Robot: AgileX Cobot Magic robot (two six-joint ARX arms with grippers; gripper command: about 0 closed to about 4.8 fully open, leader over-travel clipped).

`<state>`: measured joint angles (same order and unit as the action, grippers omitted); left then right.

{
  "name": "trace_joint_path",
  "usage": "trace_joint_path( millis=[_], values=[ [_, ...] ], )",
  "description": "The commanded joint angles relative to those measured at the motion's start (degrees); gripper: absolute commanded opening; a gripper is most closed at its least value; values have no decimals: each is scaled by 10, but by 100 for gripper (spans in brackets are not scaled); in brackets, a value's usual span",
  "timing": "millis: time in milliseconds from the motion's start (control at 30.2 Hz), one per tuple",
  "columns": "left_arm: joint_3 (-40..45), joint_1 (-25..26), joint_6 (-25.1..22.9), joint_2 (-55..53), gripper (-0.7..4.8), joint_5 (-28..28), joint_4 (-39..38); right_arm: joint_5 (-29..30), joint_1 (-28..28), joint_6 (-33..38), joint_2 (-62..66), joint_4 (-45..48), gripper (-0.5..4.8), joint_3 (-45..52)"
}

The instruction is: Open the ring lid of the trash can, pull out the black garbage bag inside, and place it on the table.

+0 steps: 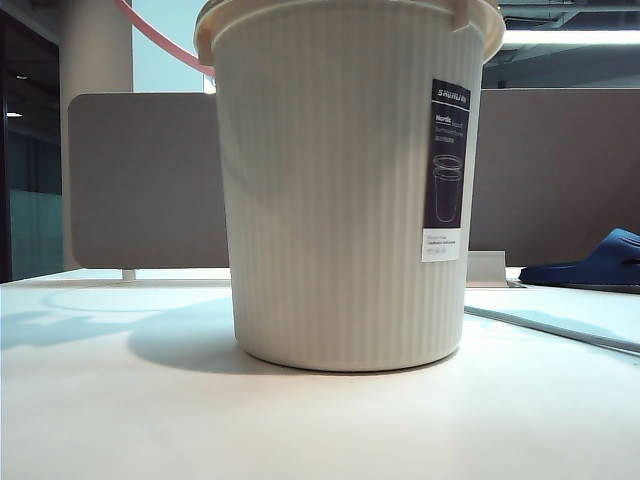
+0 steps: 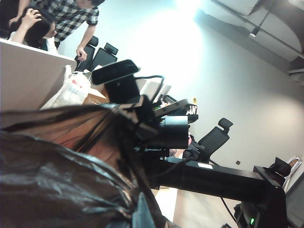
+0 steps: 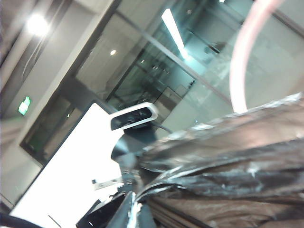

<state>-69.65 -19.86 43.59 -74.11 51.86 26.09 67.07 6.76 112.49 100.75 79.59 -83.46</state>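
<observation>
Both grippers clamped on the black garbage bag above the trash can

From the exterior view we see the trash can [image 1: 345,190] standing upright on the table [image 1: 320,420], filling the middle; the ring lid [image 1: 160,38] sticks up at a tilt from its far left rim, a dark blue slipper [image 1: 592,264] lies far right in front of the grey partition panel [image 1: 145,180], and neither gripper shows here. In the left wrist view we find the black garbage bag [image 2: 52,175] stretched taut across the frame, its gathered edge pinched at the left gripper [image 2: 135,209], jaws together on the film. In the right wrist view the right gripper [image 3: 133,209] has its jaws together on the bag's crinkled edge [image 3: 228,156], the pink ring lid [image 3: 242,61] arching beyond
</observation>
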Motion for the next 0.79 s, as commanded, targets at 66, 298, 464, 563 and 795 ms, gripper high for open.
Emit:
trace_joint_path(
  millis=[66,298,464,563,795],
  values=[
    [-33,-1,9,3,-6,3,12,-17,2,3,-15,12,-1,-51],
    [-86,-1,14,3,-6,10,5,-47,5,12,-18,12,-1,-102],
    [-142,-1,14,3,-6,14,-8,-57,9,16,-18,12,-1,-168],
    [-171,-1,14,3,-6,14,-14,-57,9,16,-18,0,-1,-203],
    [-251,-2,37,-22,-6,13,-18,-61,9,15,-18,-61,-1,-291]
  ],
)
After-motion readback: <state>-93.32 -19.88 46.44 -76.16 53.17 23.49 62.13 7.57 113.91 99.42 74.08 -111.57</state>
